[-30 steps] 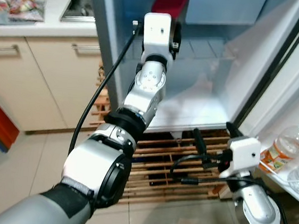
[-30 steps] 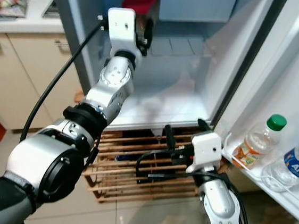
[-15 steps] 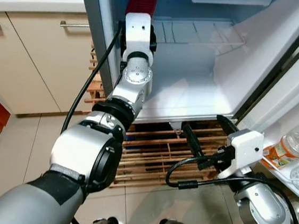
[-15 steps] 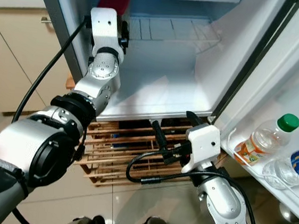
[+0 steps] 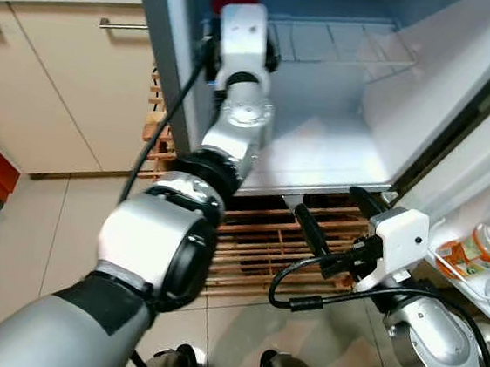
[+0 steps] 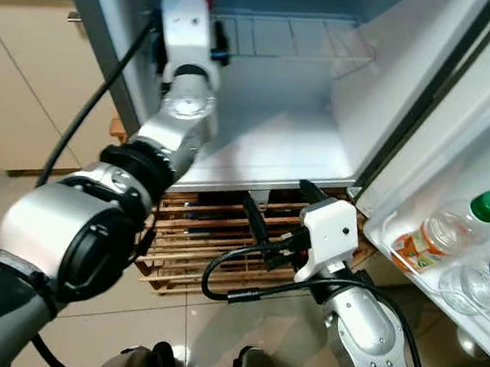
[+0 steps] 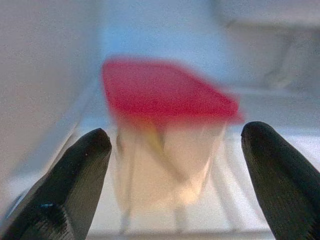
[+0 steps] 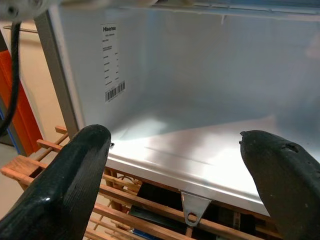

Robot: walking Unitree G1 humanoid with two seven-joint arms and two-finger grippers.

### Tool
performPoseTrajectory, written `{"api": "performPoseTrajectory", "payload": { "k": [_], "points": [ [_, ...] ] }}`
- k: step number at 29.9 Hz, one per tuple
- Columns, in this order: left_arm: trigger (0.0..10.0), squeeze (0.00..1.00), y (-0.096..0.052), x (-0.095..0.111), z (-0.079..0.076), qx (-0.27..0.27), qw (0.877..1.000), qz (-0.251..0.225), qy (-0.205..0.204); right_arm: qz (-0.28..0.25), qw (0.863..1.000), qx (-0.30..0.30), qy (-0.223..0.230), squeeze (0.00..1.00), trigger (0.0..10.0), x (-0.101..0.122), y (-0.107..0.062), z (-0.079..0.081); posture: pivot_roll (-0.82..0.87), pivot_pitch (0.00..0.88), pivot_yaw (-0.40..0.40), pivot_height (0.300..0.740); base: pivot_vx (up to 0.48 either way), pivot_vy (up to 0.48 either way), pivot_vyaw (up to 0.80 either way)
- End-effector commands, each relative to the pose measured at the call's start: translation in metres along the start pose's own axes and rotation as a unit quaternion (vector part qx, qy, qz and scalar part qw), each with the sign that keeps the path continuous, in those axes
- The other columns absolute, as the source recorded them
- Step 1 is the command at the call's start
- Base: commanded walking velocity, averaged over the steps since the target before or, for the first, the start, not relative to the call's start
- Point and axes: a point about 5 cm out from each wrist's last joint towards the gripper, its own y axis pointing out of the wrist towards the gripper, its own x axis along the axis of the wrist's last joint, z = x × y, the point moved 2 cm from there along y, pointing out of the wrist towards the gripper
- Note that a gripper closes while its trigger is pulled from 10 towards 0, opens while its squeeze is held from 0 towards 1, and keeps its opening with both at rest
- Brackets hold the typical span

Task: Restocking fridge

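My left fingers [image 7: 85, 170] have let go of the red-lidded container [image 7: 167, 145], now standing on the fridge shelf [image 5: 330, 43].

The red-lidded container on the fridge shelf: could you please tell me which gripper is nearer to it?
Left. The left gripper is inside the fridge, fingers open just before the red-lidded container. The right gripper hangs low outside, by the wooden rack.

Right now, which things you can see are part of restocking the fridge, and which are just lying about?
Part of the job:
- red-lidded container on the wire shelf
- left gripper, open, fingers either side of the container
- fridge
- bottles in the door rack

Just about:
- wooden pallet under the fridge
- kitchen cabinets
- right gripper, open, idle below the fridge
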Motion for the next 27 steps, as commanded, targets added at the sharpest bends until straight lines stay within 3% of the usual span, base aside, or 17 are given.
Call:
{"api": "performPoseTrajectory", "payload": {
  "k": [1,4,6,13,14,15,16,20,21,23,24,25,26,27],
  "points": [
    [10.0,1.0,0.0,0.008,-0.006,-0.016,1.0,-0.019,0.013,0.009,1.0,0.008,0.005,0.0,10.0,-0.002,0.0,0.002,-0.39,0.181,0.019,0.74,0.0,0.0,0.0],
    [10.0,1.0,-0.005,-0.006,-0.007,-0.025,0.999,-0.005,0.039,0.01,1.0,0.008,0.006,0.0,10.0,-0.004,0.002,0.002,-0.38,0.174,0.015,0.74,0.0,0.0,0.0],
    [10.0,1.0,-0.012,-0.029,-0.001,-0.028,0.998,0.023,0.059,0.012,1.0,0.009,0.011,0.0,10.0,-0.007,0.004,0.003,-0.35,0.158,0.014,0.74,0.0,0.0,0.0],
    [10.0,1.0,-0.026,-0.058,0.008,-0.059,0.994,0.03,0.089,0.011,1.0,0.017,0.019,0.0,10.0,-0.012,0.009,0.007,-0.32,0.108,0.012,0.74,0.0,0.0,0.0],
    [10.0,0.75,-0.036,-0.068,0.011,-0.083,0.991,0.032,0.096,0.01,1.0,0.016,0.02,0.0,10.0,-0.014,0.011,0.006,-0.3,0.095,0.015,0.74,0.0,0.0,0.0],
    [10.0,0.75,-0.04,-0.072,0.012,-0.089,0.99,0.034,0.101,0.009,1.0,0.015,0.02,0.0,10.0,-0.014,0.011,0.006,-0.3,0.095,0.015,0.74,0.0,0.0,0.0],
    [10.0,0.0,-0.047,-0.077,0.018,-0.098,0.989,0.034,0.103,0.007,1.0,0.013,0.02,0.0,10.0,-0.014,0.012,0.005,-0.29,0.084,0.017,0.74,0.0,0.0,0.0],
    [10.0,0.0,-0.072,-0.08,0.034,-0.133,0.986,0.034,0.092,0.001,1.0,0.005,0.018,0.0,10.0,-0.014,0.014,0.001,-0.27,0.061,0.018,0.74,0.0,0.0,0.0],
    [10.0,0.0,-0.093,-0.07,0.038,-0.181,0.983,0.016,0.031,-0.005,1.0,-0.014,0.019,0.0,10.0,-0.015,0.015,-0.006,-0.25,0.044,0.017,0.74,0.0,0.0,0.0],
    [10.0,0.0,-0.099,-0.066,0.038,-0.194,0.981,0.007,0.017,-0.006,1.0,-0.021,0.019,0.0,10.0,-0.016,0.015,-0.008,-0.24,0.036,0.017,0.74,0.0,0.0,0.0],
    [10.0,0.0,-0.112,-0.054,0.035,-0.228,0.973,-0.031,-0.012,-0.012,0.999,-0.051,0.015,0.0,10.0,-0.016,0.016,-0.017,-0.22,0.022,0.017,0.74,0.0,0.0,0.0],
    [10.0,0.0,-0.112,-0.054,0.035,-0.228,0.973,-0.031,-0.012,-0.012,0.999,-0.051,0.015,0.0,10.0,-0.016,0.016,-0.017,-0.22,0.022,0.017,0.74,0.0,0.0,0.0],
    [10.0,0.0,-0.126,-0.046,0.037,-0.258,0.963,-0.078,-0.005,-0.022,0.995,-0.091,0.019,0.0,10.0,-0.017,0.016,-0.028,-0.2,0.007,0.02,0.74,0.0,0.0,0.0],
    [10.0,0.0,-0.126,-0.046,0.037,-0.258,0.963,-0.078,-0.005,-0.022,0.995,-0.091,0.019,0.0,10.0,-0.017,0.016,-0.028,-0.2,0.007,0.02,0.74,0.0,0.0,0.0]
  ]
}}
